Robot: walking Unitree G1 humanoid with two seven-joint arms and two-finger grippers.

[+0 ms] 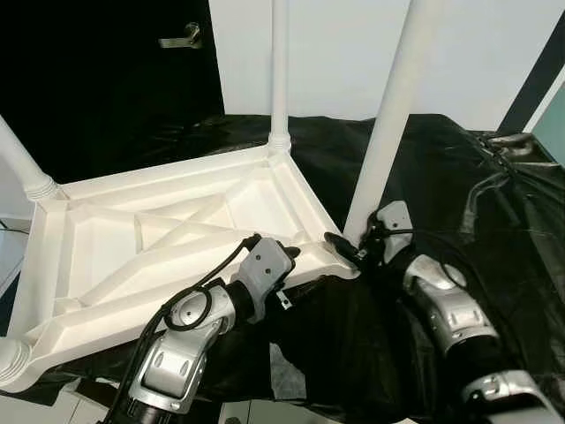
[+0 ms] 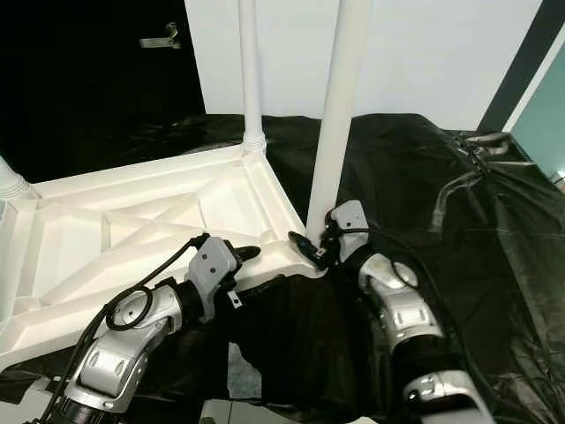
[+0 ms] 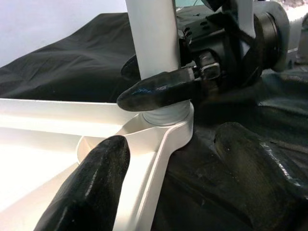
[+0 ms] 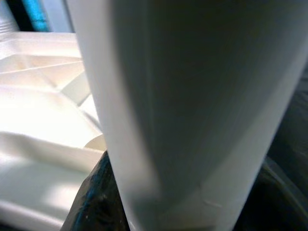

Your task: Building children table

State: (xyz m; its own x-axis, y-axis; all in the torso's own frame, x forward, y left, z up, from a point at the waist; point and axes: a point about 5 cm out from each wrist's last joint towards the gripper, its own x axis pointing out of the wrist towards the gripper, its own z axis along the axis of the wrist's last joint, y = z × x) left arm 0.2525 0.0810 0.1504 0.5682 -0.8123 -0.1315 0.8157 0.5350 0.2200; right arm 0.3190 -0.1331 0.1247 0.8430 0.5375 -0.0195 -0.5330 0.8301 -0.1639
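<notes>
The white children's table top (image 1: 132, 238) lies upside down on a black cloth. A white table leg (image 1: 388, 124) stands upright in its near right corner socket. My right gripper (image 1: 349, 240) is shut on the base of that leg, one finger (image 3: 159, 91) in front and one behind; the leg (image 4: 192, 96) sits close between the fingers. My left gripper (image 1: 278, 252) is open and straddles the top's front rim just left of that corner. One of its fingers (image 3: 86, 187) is inside the rim, the other over the cloth. Another leg (image 1: 280, 71) stands at the far corner.
Black cloth (image 1: 494, 230) covers the work surface and hangs over its front edge. A third leg (image 1: 22, 168) rises at the left corner. A dark door with a handle (image 1: 181, 37) is at the back left. Cables (image 1: 503, 141) lie at the far right.
</notes>
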